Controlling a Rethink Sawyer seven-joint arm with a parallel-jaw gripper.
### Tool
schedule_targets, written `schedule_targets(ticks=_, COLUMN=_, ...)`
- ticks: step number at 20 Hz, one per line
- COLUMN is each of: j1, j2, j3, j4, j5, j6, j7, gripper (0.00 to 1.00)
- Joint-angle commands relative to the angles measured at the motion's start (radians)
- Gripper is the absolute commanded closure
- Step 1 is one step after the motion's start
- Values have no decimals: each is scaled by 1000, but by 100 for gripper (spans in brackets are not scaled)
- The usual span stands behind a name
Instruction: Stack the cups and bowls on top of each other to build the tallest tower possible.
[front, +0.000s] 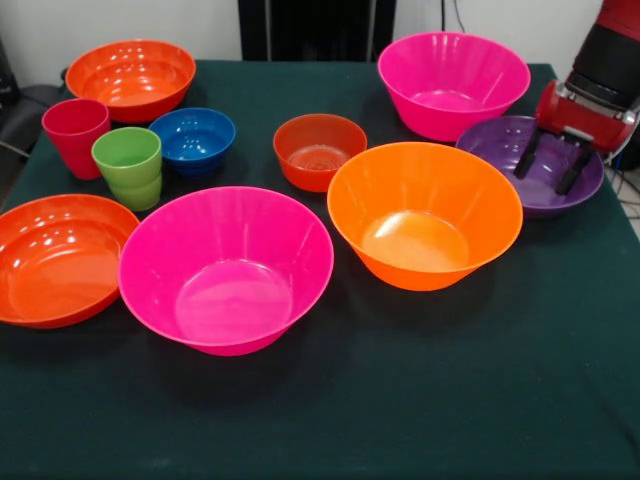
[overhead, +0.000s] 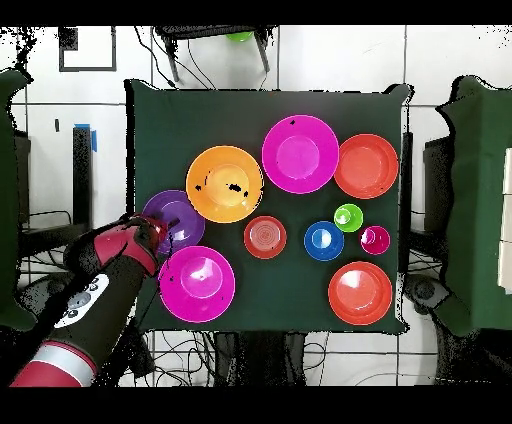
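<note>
My gripper (front: 550, 165) is open and empty, its two black fingers (front: 527, 155) hanging over the inside of the purple bowl (front: 490, 145) at the right; in the overhead view the gripper (overhead: 160, 229) is over that bowl (overhead: 188, 215). All bowls stand apart and upright; no tower shows. A large orange bowl (front: 425, 213) and a hot pink bowl (front: 226, 268) sit in the middle, and a second hot pink bowl (front: 453, 82) is behind. The small red-orange bowl (front: 319, 150), blue bowl (front: 192, 138), green cup (front: 128, 165) and red cup (front: 75, 135) stand left of centre.
Two shallow red-orange bowls sit at the left, one at the back (front: 130, 78) and one at the front (front: 55, 258). The dark green table (front: 400, 400) has open cloth along its front edge. My arm (overhead: 95, 300) comes in beside the second pink bowl (overhead: 197, 283).
</note>
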Motion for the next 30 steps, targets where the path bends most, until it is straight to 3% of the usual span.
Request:
schedule_targets(ticks=1, j1=-20, j2=28, j3=50, j4=-62, j5=33, j6=22, j7=159, gripper=0)
schedule_targets(ticks=13, j1=-66, j2=-91, j3=113, j4=28, j5=-2, j6=31, j7=103, gripper=0)
schedule_targets(ticks=22, j1=-52, j2=-98, j3=99, j4=-4, j5=9, j6=76, j7=121, gripper=0)
schedule_targets(ticks=30, j1=-33, j2=-40, j3=93, j4=-31, j5=36, j6=37, j7=167, gripper=0)
